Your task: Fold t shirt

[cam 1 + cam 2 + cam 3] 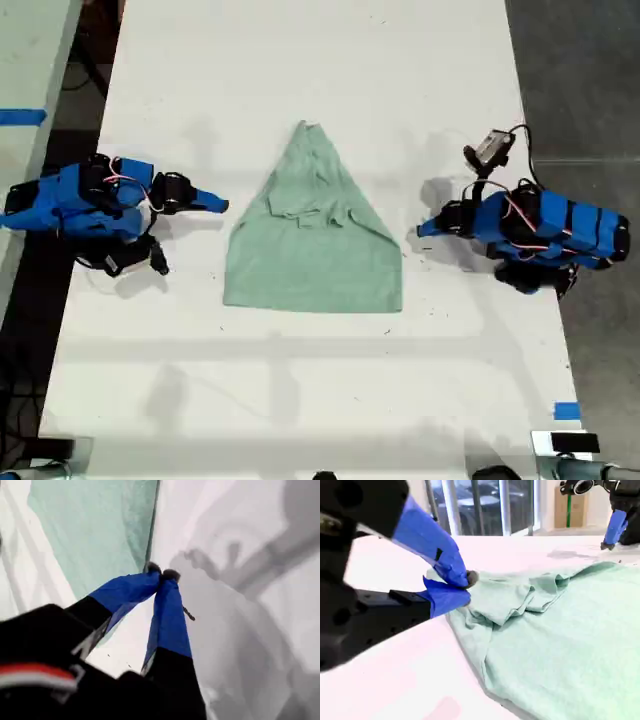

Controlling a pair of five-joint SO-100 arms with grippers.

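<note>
Spreading across the exterior view, the white table [320,80] bears the t shirt [312,250] at its middle, with the sleeves folded inward, the hem wide and the neck end narrowed to a point. My first gripper [424,229] sits just off the cloth toward the exterior view's right, its fingers pressed together on nothing. My second gripper [218,205], toward the exterior view's left, seems likewise pinched together and empty, clear of the cloth. Blue tape [566,410] marks the table's edge.

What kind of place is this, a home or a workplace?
Probably a workplace such as a robotics lab: two blue arms sit on a long white table marked with blue tape, a bare grey floor beside it, and large windows behind.
</note>
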